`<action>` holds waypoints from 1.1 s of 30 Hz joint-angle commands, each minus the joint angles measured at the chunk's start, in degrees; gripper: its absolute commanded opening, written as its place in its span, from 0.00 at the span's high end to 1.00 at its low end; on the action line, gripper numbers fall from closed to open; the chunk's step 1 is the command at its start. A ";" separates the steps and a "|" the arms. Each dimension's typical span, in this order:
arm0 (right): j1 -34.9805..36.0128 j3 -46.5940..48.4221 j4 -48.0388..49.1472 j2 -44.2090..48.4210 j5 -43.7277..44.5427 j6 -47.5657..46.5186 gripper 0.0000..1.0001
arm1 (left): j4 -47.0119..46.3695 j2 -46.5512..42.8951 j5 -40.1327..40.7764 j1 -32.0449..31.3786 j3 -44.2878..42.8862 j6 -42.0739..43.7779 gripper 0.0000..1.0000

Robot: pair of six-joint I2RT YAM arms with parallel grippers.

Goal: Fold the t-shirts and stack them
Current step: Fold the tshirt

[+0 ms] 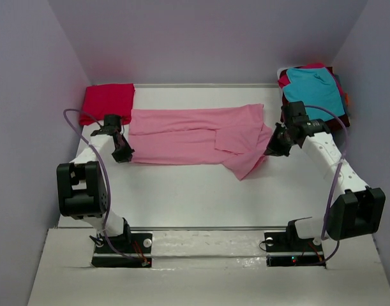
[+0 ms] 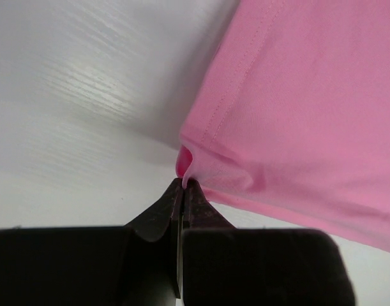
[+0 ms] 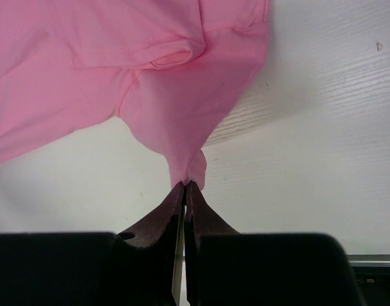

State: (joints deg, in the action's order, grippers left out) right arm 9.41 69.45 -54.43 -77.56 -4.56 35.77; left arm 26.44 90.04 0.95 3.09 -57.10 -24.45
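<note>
A light pink t-shirt point(image 1: 195, 134) lies stretched across the back half of the table, folded lengthwise, with a sleeve flap hanging toward the front right. My left gripper point(image 1: 126, 155) pinches the shirt's near left corner point(image 2: 184, 167), jaws shut on the cloth. At the right end, my right gripper point(image 1: 271, 148) is shut on a bunched point of the same pink t-shirt point(image 3: 189, 171), which rises off the table there. A folded crimson red t-shirt point(image 1: 107, 102) sits at the back left corner. A teal t-shirt point(image 1: 316, 89) tops a pile at the back right.
The pile at the back right point(image 1: 340, 101) holds red and darker cloth under the teal one and leans on the right wall. White table point(image 1: 201, 197) runs in front of the pink shirt to the near metal rim point(image 1: 207, 227). Walls enclose three sides.
</note>
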 commanded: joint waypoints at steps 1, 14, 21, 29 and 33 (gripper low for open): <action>0.08 5.08 0.56 -1.89 1.92 -0.70 0.93 | 1.86 -0.74 2.13 0.25 -3.89 0.89 0.94; 0.08 19.40 1.00 -13.22 4.29 -3.16 0.93 | 2.48 4.35 1.25 0.25 -13.91 0.45 0.94; -1.06 32.05 -0.05 -22.97 4.29 -4.83 0.93 | 2.83 11.46 1.07 0.25 -21.64 0.10 0.94; -3.43 47.50 -2.08 -35.01 3.42 -5.27 0.93 | 5.29 21.56 1.60 0.25 -34.11 0.80 0.94; -4.57 55.06 -3.92 -39.67 2.80 -5.27 0.93 | 6.26 26.31 1.60 0.25 -39.13 0.98 0.94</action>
State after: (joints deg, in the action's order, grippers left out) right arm 6.00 116.60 -56.71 -114.48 -1.34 31.29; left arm 31.00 113.67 1.37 3.09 -90.96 -24.45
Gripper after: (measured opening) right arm 0.075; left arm 0.080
